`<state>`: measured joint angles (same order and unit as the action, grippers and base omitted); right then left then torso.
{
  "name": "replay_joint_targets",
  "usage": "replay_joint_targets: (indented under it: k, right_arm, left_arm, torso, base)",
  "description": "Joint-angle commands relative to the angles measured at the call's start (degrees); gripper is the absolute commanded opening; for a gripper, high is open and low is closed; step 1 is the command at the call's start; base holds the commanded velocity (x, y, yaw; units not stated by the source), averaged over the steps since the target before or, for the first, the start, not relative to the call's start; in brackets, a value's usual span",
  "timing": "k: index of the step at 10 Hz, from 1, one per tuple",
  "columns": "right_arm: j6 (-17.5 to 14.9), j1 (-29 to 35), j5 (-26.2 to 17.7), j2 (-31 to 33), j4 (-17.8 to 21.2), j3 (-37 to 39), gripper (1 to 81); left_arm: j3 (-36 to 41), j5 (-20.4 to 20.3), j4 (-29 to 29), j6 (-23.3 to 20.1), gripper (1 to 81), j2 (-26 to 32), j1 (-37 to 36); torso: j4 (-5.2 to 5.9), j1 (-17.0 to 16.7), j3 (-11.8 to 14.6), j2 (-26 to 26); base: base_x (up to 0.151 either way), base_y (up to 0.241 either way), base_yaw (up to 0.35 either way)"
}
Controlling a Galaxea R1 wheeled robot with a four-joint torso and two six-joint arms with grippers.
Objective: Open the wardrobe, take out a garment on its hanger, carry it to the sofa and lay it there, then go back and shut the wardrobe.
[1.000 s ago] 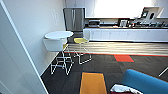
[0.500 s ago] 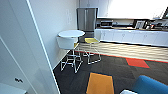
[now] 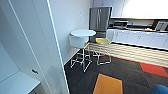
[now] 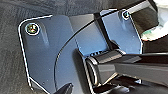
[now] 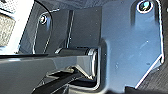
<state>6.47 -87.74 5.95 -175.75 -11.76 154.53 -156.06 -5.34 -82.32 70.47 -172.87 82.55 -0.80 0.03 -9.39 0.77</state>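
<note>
In the head view the wardrobe (image 3: 30,50) takes up the left side as tall white panels. One long panel edge runs down toward the floor, and a white inner shelf (image 3: 15,83) shows at the lower left. A small dark fitting (image 3: 35,71) sits on the panel. A corner of the bright blue sofa (image 3: 160,89) shows at the bottom right. Both wrist views show the robot's own dark plate and jointed bar over dark carpet.
A round white high table (image 3: 83,33) with a white stool (image 3: 78,42) and a yellow stool (image 3: 103,41) stands by the wall. Behind are a steel fridge (image 3: 100,18) and a long white kitchen counter (image 3: 140,37). The dark carpet has an orange patch (image 3: 108,85) and a red patch (image 3: 153,68).
The whole head picture has shifted. The table and stools now sit further right and the white wardrobe panels take up more of the left, so the camera has turned left.
</note>
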Motion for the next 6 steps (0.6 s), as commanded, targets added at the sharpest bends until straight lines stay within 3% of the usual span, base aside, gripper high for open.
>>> replay_joint_targets:
  k: [1, 6]
  right_arm:
    - [-0.1, 1.5, -3.3, -0.9, 0.3, 0.1, 81.1]
    - [-0.1, 1.5, -3.2, -0.9, 0.3, 0.1, 81.1]
  left_arm:
    - [0.1, 2.2, -0.6, -0.4, 81.1, -0.1, -2.0]
    - [0.1, 2.2, -0.5, -0.4, 81.1, -0.1, -1.8]
  torso:
    - [0.00, 0.0, 0.0, 0.0]
    - [-0.02, 0.0, 0.0, 0.0]
  base:
    - [0.000, 0.000, 0.306]
    - [0.000, 0.000, 0.293]
